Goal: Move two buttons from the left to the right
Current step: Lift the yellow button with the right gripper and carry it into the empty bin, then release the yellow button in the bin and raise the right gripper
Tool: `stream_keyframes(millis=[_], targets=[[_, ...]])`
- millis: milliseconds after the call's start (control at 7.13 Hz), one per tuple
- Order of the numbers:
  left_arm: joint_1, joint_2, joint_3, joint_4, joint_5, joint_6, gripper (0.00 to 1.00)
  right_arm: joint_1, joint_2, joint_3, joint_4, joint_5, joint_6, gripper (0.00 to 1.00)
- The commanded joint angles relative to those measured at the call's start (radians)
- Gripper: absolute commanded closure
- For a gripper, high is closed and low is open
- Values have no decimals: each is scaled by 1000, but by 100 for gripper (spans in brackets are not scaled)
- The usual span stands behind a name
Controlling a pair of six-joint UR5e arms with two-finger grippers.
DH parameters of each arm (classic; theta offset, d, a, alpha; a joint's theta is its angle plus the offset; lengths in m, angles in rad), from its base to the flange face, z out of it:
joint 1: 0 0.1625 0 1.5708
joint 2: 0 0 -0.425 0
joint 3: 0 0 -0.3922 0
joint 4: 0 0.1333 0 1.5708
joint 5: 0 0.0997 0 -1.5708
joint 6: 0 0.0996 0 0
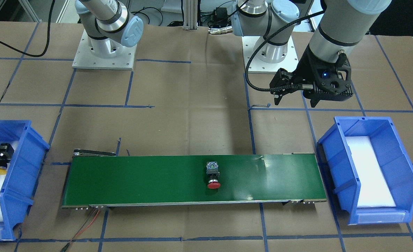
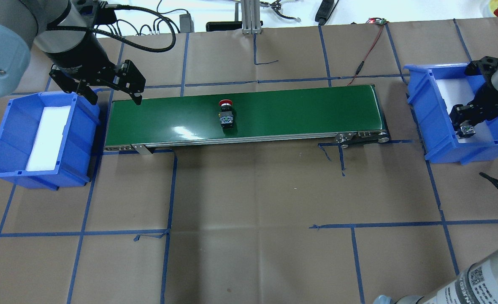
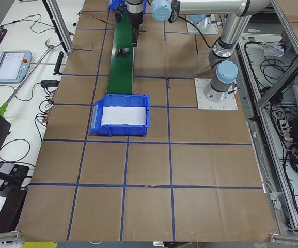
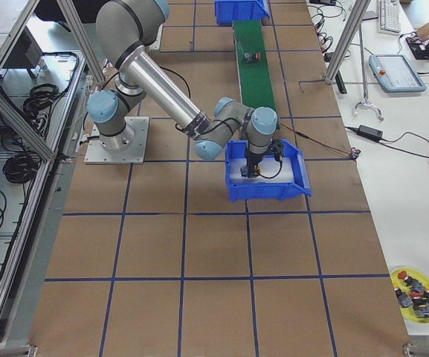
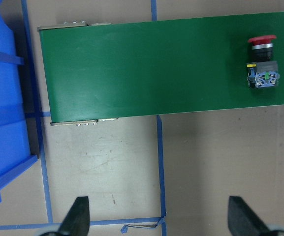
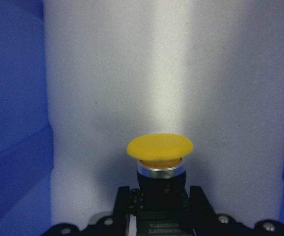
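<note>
**Yellow button (image 6: 160, 147) being released in the right bin (image 2: 426, 105), red button (image 1: 213, 176) lying midway on the belt (image 1: 140, 182)**

Lets go of the yellow button, the right pincer opening around its black body, cap pointing away from the wrist. It is inside the blue right bin, over the white foam pad (image 6: 132, 73) on the bin's floor; cannot tell whether cap or body touches the pad.

Hangs the left pincer (image 5: 160, 219) spread wide and gripping nothing, above the brown paper of the bench (image 2: 253, 211). Sits just beside the left end of the green belt and near the blue left bin (image 2: 4, 126), also lined with a white pad.

On the belt, about midway along it: the red button, lying on its side, cap turned away from the robot, grey block toward the robot. Well apart from both pincers, with bare green belt between it and the left one.

Beyond the belt's right end, on the far side from the robot: a thin red-and-black wire (image 2: 369, 46) trailing across the bench, apart from the right bin.
</note>
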Motion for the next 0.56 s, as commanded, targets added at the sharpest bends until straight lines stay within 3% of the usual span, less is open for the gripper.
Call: stream_keyframes(millis=[0, 421], targets=[[1, -1, 0, 1, 0, -1, 1, 0, -5, -4, -14, 2, 8, 6], [1, 1, 0, -1, 1, -1, 1, 0, -30, -32, -10, 1, 10, 6]])
